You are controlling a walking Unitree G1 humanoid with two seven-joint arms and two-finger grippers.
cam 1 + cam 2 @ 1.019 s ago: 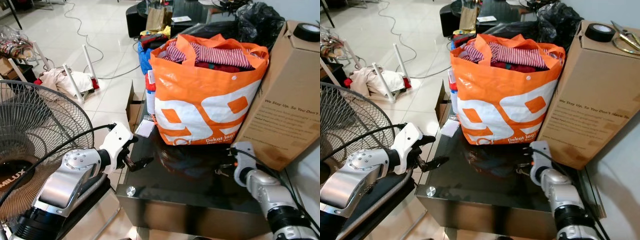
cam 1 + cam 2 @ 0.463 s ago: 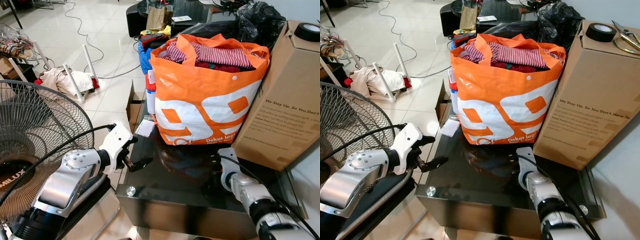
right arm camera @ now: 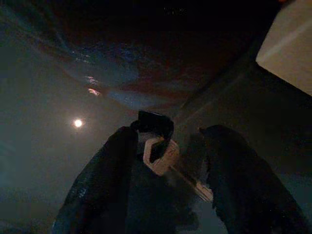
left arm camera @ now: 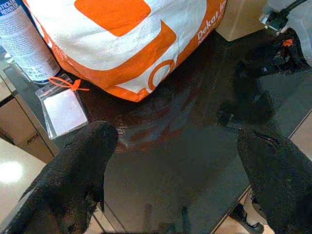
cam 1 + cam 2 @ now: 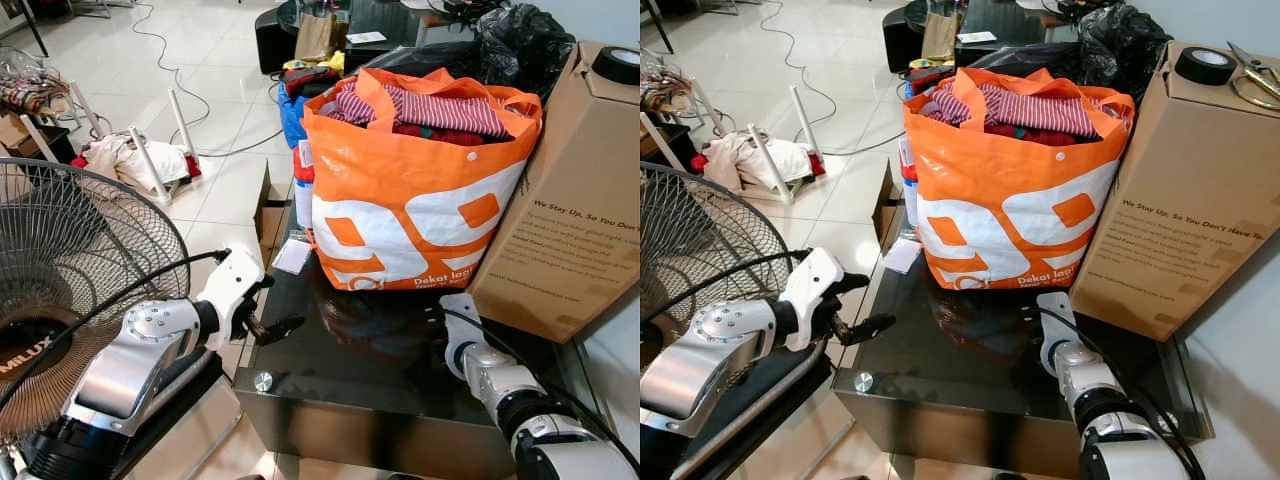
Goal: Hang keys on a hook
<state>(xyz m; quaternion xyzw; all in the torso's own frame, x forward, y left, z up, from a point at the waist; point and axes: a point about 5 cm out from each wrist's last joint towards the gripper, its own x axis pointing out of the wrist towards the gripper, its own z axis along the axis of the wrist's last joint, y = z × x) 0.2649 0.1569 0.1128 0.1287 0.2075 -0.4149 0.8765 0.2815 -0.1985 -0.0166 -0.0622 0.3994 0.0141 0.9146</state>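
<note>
Keys (image 3: 157,146) lie on the dark glass table (image 5: 380,385) near its right edge, between my right gripper's (image 3: 163,161) 2 parted fingers, not yet grasped; hanging remains.

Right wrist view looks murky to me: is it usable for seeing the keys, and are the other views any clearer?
Right wrist view: very dark, a bright lamp reflection on the glass table; a pale key fob is just legible between the black fingers. Left wrist view: well lit, sharp on the orange bag, near fingertips soft. Eye views: bright and sharp, with bag reflections on the glass.
</note>
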